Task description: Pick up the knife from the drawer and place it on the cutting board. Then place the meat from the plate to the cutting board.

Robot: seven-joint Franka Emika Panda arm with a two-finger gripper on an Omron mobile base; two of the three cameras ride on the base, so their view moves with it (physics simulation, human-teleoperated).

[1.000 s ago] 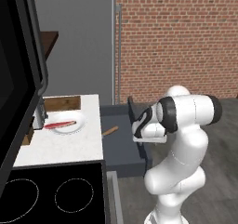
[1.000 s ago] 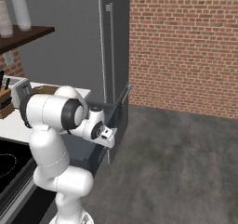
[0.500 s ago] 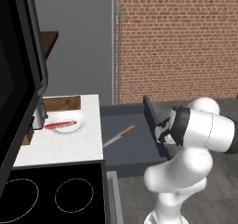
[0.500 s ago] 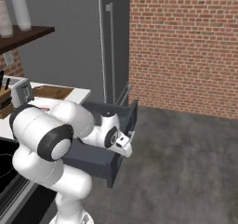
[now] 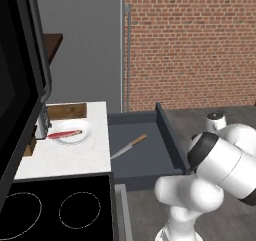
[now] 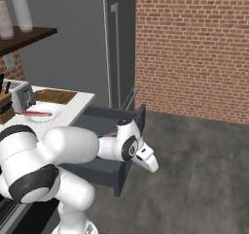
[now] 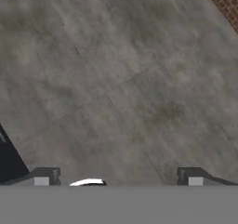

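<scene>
A: Where does the knife [image 5: 128,146] sit?

B: It lies flat on the floor of the open drawer [image 5: 145,152], blade toward 8 o'clock and wooden handle toward 2 o'clock in the left base view, touching neither side wall.

A: And the meat?

B: The meat [image 5: 64,134] rests on the plate [image 5: 80,136], which stands on the white worktop [image 5: 70,157] at 9 o'clock from the drawer. The board [image 5: 67,110] lies at 12 o'clock from the plate, touching it or nearly so.

A: What about the end effector?

B: In the hand view the end effector [image 7: 118,177] has its fingers [image 7: 44,176] spread wide apart with nothing between them, and it looks at grey floor [image 7: 121,79]. In the right base view it is at the drawer's front panel, on the side toward the floor, well apart from the knife.

A: Anything else on the worktop?

B: A toaster [image 6: 22,95] stands at 10 o'clock from the plate in the right base view, with a knife block [image 6: 5,103] beside it at the picture's edge.
</scene>
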